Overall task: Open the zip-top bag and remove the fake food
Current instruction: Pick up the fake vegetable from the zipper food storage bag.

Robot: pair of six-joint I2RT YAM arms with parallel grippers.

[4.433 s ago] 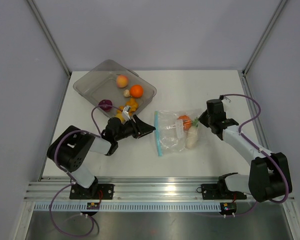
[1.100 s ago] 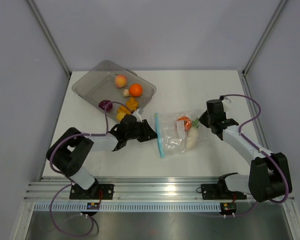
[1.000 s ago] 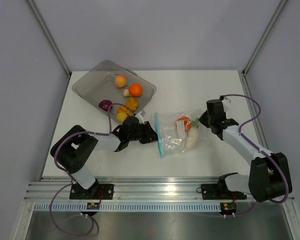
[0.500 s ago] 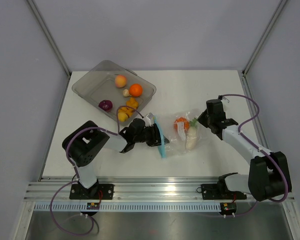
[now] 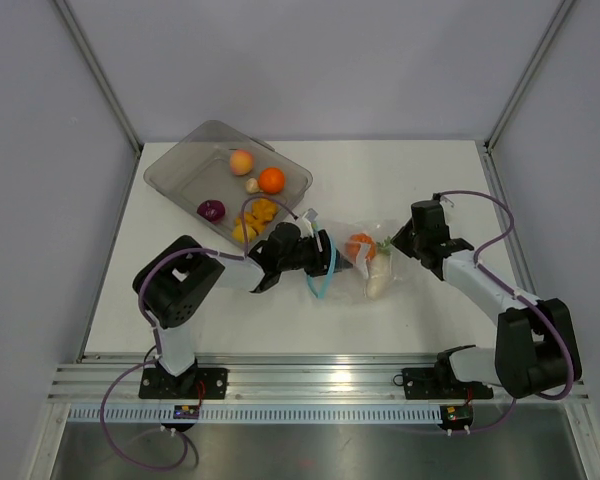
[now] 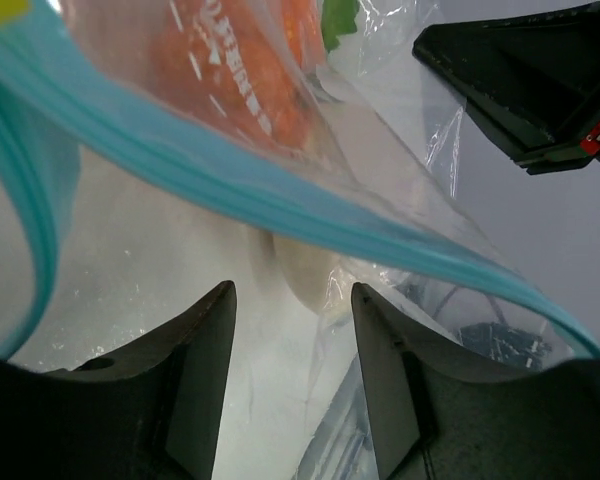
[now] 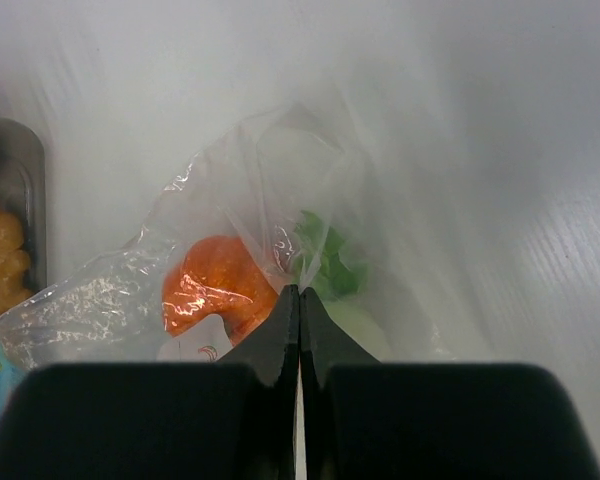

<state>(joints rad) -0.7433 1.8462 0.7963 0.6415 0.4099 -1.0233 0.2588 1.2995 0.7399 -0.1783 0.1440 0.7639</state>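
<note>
Lying on the bench (image 5: 430,180) between the two arms, the zip-top bag (image 5: 352,282) sat crumpled, its mouth toward the left arm. Left pincer (image 5: 325,255) was at that mouth, fingers apart, released; nothing clamped between them. In the wrist view the blue-teal zip strip (image 6: 280,212) ran slantwise just past the fingertips. Right pincer (image 5: 398,243) was clenched, grasping the clear film at the bag's far end, tips meeting on the plastic. Fake food inside the bag: orange piece (image 5: 359,245), white radish piece (image 5: 376,278) beside it, green leaf (image 7: 325,250) between. Grey tray (image 5: 180,165) at back left, apart from the bag, held peach (image 5: 242,162), orange ball (image 5: 271,180), purple piece (image 5: 211,210), small beige piece (image 5: 252,185) and yellow-orange bits (image 5: 252,218) at its near corner
</note>
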